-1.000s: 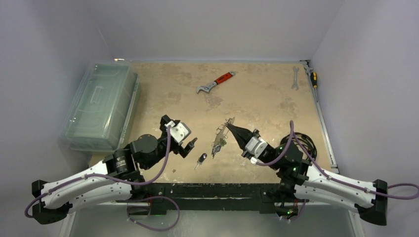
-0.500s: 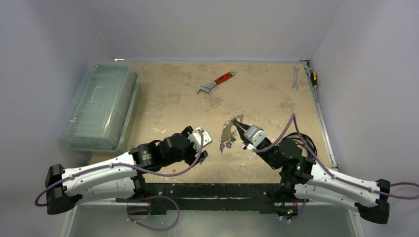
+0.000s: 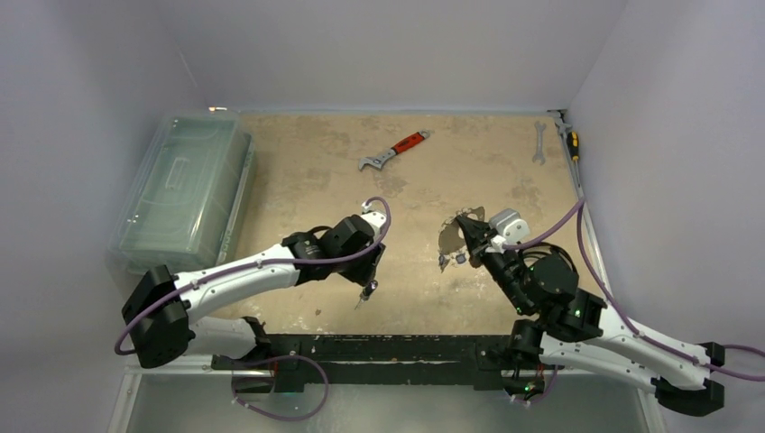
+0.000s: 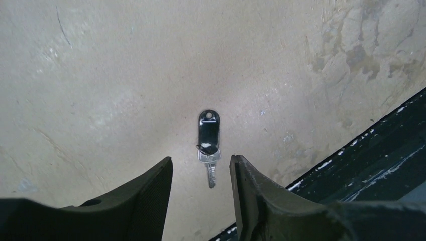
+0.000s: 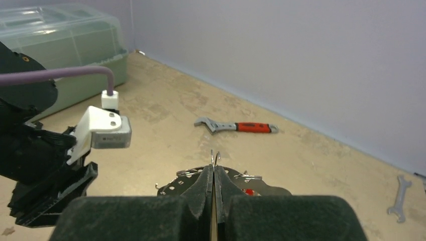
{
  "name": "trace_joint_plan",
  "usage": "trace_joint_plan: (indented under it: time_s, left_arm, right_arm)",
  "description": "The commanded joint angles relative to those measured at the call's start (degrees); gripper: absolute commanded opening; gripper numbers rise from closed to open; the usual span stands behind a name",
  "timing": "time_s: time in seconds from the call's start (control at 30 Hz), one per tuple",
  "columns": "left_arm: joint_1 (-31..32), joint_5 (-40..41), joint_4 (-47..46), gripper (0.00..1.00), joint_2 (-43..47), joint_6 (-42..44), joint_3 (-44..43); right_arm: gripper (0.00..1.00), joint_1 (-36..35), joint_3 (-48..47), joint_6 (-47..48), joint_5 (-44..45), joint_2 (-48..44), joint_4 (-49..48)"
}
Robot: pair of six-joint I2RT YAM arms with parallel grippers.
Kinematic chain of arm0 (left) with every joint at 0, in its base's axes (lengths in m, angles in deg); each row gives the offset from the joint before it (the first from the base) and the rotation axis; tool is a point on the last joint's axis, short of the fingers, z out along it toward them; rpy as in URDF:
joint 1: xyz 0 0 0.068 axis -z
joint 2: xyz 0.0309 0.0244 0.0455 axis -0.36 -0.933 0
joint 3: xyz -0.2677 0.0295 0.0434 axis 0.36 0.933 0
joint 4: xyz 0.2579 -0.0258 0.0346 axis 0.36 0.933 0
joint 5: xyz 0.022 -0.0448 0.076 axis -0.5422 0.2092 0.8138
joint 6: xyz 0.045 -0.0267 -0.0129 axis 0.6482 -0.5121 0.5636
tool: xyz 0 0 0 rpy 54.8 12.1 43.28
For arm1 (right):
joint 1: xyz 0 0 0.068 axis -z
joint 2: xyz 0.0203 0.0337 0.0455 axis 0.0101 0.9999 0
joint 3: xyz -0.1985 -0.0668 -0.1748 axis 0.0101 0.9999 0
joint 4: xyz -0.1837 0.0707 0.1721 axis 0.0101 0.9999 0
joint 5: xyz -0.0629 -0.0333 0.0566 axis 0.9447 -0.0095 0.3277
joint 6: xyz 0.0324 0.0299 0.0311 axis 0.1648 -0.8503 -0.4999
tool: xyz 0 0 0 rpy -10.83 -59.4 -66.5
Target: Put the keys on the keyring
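Visibility is poor around the large flat silvery metal keyring [image 5: 274, 190]. The black fingers of the right gripper [image 5: 213, 173] cover its middle, so I see only its two sides, a thin wire end poking up just past the fingertips, and a speck of red (whatever hangs from it is too small to count from overhead). Those fingers are pressed together, pinching the keyring and holding it off the worn tan table [image 4: 100, 75]. The left gripper [image 4: 201, 165] is cut off at the bottom of its own view, and from overhead its fingertips poke out from under the wrist.

Compared with a second ago, the left gripper has swung across from beside the small silver key with the black plastic head [image 4: 208, 143] to directly over it, and its fingers have narrowed. They are still spread partway and are not touching the key. The right arm has carried the keyring off to its own side, further from that key.

The black-headed key lies flat on the table just ahead of the left fingertips. Its long axis runs straight out from the gap between them, with the head at the far end and the blade pointing back into the gap. A red-handled adjustable wrench [image 5: 236, 126] lies well beyond the right fingers.
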Motion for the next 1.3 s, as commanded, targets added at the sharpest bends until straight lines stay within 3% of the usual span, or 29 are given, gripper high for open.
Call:
trace_joint_plan:
  time_s: [0.0, 0.2, 0.43, 0.7, 1.27]
  left_arm:
    - [0.02, 0.06, 3.22, 0.42, 0.42, -16.54, -0.17]
    - [0.00, 2.73, 3.55, 0.31, -0.19, -24.19, 1.77]
    - [0.17, 3.77, 1.04, 0.29, -2.27, -29.14, 4.49]
    - [0.60, 3.25, -4.30, 0.32, -5.49, -29.86, 6.35]
    - [2.49, 5.72, -6.16, 0.21, -10.26, -30.04, 6.27]
  right_arm:
    - [0.00, -0.32, -2.16, -4.40, 3.11, -1.10, 1.57]
    - [0.00, -0.32, -2.26, -4.41, 2.18, -0.65, 1.28]
    - [0.00, -0.32, -2.41, -4.92, 2.00, -1.41, 1.99]
    - [0.00, -0.32, -2.45, -5.46, 1.72, -1.13, 2.16]
    - [0.00, -0.32, -2.97, -6.08, 1.98, -0.46, 3.00]
